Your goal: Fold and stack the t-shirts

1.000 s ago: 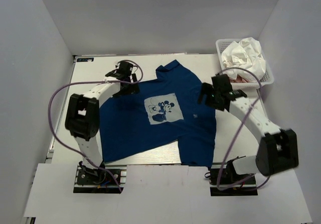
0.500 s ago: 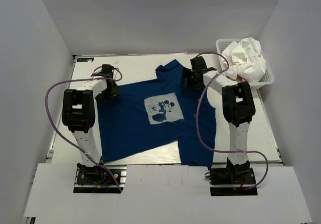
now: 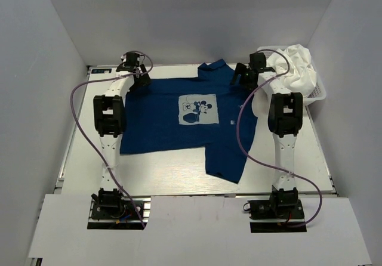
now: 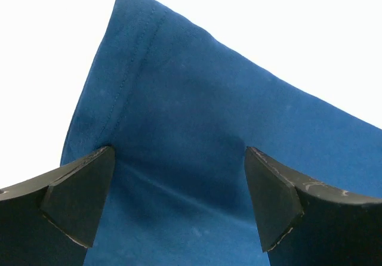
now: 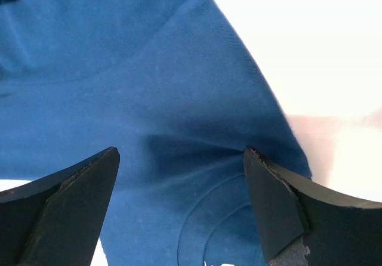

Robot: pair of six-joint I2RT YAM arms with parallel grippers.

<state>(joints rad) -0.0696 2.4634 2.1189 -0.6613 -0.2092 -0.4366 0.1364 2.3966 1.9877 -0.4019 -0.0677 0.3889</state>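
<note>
The navy t-shirt point(image 3: 179, 123) lies spread on the table, print point(image 3: 197, 110) up, collar to the right. My left gripper point(image 3: 136, 78) is at its far left hem corner. In the left wrist view the left gripper point(image 4: 179, 206) is open, with navy cloth point(image 4: 197, 111) between the wide-apart fingers. My right gripper point(image 3: 240, 78) is at the far right shoulder beside the collar. It is also open over navy cloth point(image 5: 149, 99) in the right wrist view point(image 5: 179, 206). The white t-shirt point(image 3: 295, 63) is crumpled in the basket. The pink t-shirt is hidden.
The white mesh basket point(image 3: 320, 92) stands at the far right corner, close to my right arm. The shirt's lower right part point(image 3: 230, 155) hangs down lower than the rest. White walls close in the table on three sides.
Both grippers moved to the far edge of the table. The navy shirt shifted away from the arms and now lies flatter and squarer.
</note>
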